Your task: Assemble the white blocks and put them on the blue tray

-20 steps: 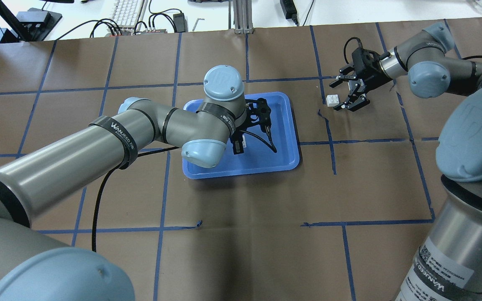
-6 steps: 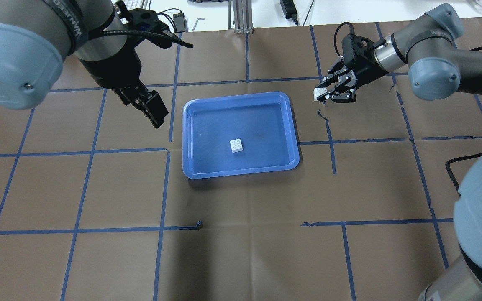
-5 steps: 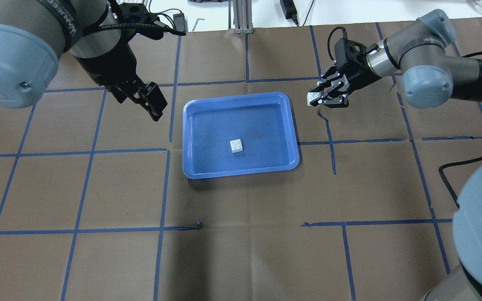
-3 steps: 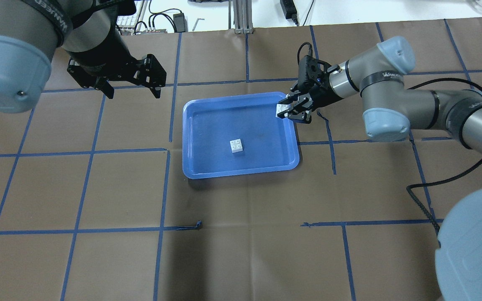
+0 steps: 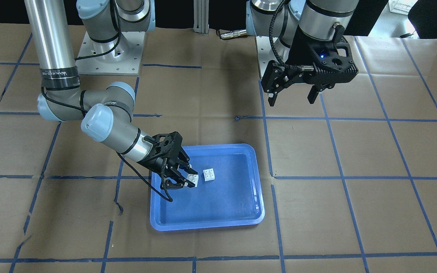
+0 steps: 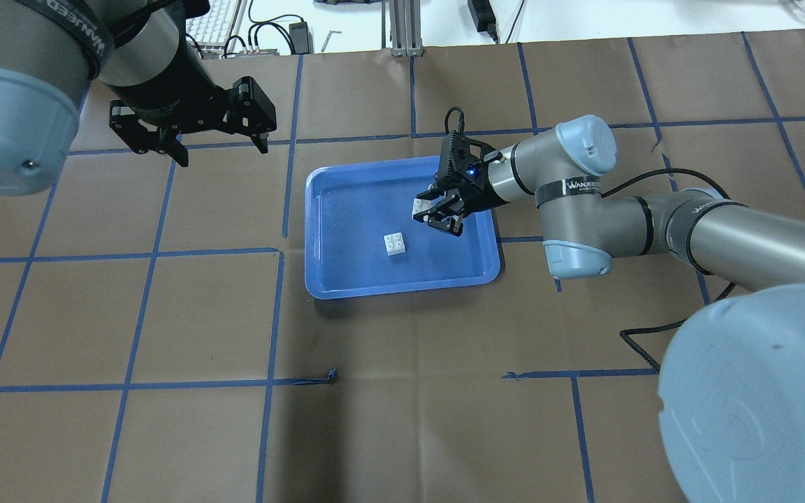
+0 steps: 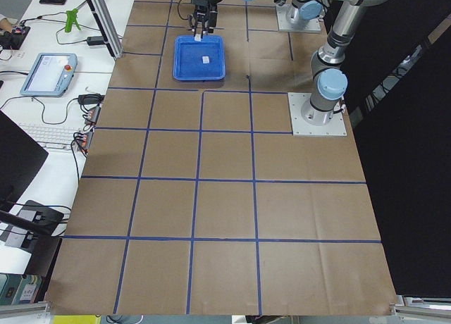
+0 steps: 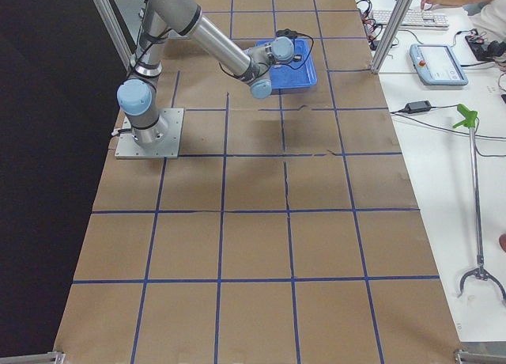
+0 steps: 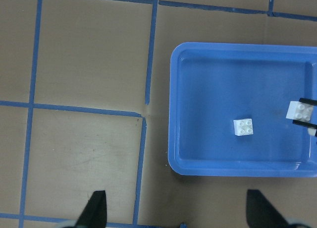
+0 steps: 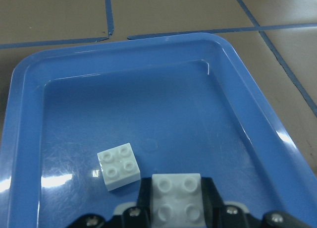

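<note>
Light: bright and even, coming from overhead.
Glare: white streaks on the glossy floor and rim of the tray [image 10: 124, 47], beside the block [image 10: 118, 166].
Shadow: a soft dark band on the paper [image 6: 402, 391] along the tray's near edge.
Focus: sharp at the tray, which is tiny in the side views.
</note>
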